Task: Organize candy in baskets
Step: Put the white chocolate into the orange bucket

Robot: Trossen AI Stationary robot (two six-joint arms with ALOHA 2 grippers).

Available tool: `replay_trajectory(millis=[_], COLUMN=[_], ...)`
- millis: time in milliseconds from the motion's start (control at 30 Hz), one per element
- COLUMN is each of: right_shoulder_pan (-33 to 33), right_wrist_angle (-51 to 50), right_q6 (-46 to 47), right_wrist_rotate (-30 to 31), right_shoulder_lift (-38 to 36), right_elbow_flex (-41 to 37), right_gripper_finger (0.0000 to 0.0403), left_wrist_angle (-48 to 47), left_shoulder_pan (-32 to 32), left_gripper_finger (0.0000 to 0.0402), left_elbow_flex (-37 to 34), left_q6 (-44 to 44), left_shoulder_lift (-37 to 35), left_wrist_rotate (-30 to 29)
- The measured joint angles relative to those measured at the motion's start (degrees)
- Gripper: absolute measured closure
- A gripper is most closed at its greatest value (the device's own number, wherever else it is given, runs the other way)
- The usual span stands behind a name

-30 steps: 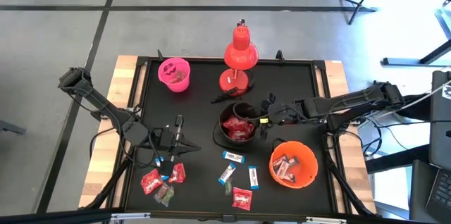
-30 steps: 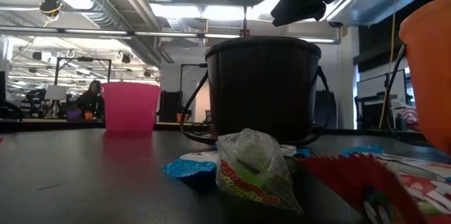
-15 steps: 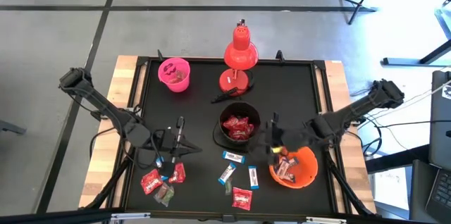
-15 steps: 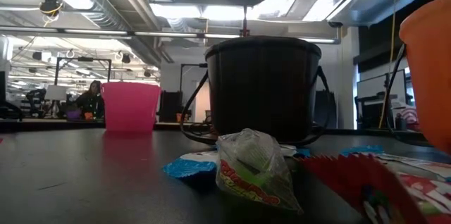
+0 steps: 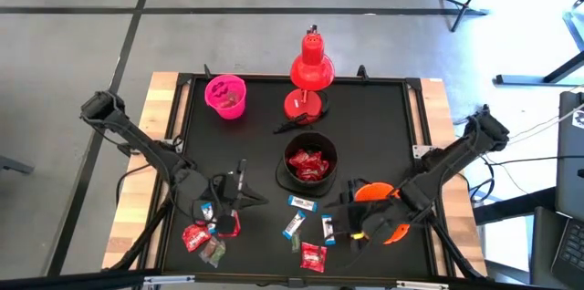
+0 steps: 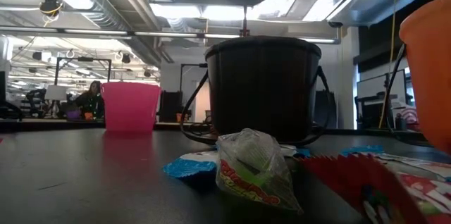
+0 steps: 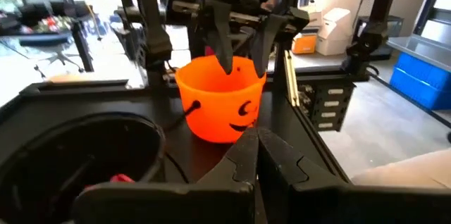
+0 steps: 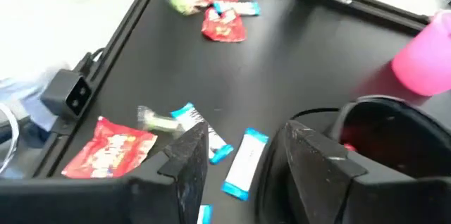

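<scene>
R gripper (image 5: pixel 351 226), jaws open & empty, at orange basket's (image 5: pixel 394 226) 9 o'clock: drop square over blue-white candy (image 5: pixel 328 228), then pinch. L gripper (image 5: pixel 239 201) jaws closed, idle.

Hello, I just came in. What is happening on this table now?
A two-armed robot is sorting candy into baskets. The right end effector hangs open and empty over the loose white-and-blue candies, beside the orange basket. The left end effector is shut and waits near the red candies at the table's near left. The black basket already holds red candies. The pink basket stands at the back, next to a red lamp.
</scene>
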Motion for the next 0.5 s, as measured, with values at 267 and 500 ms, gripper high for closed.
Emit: replay_trajectory(millis=[267,500], right_shoulder_pan=[0.0,0.0], right_wrist_angle=[-9.5,-11.0], right_q6=[4.0,4.3], right_wrist_rotate=[-2.9,-2.9], right_shoulder_lift=[5.6,6.2], right_elbow_flex=[6.0,7.1], right_gripper_finger=[0.0217,0.0217], left_wrist_angle=[4.1,4.8], left_shoulder_pan=[0.0,0.0], left_gripper_finger=[0.0401,0.0401], left_elbow_flex=[0.0,0.0], left_q6=[-0.8,-0.8], left_shoulder_lift=[5.4,8.4], left_wrist_rotate=[2.8,3.3])
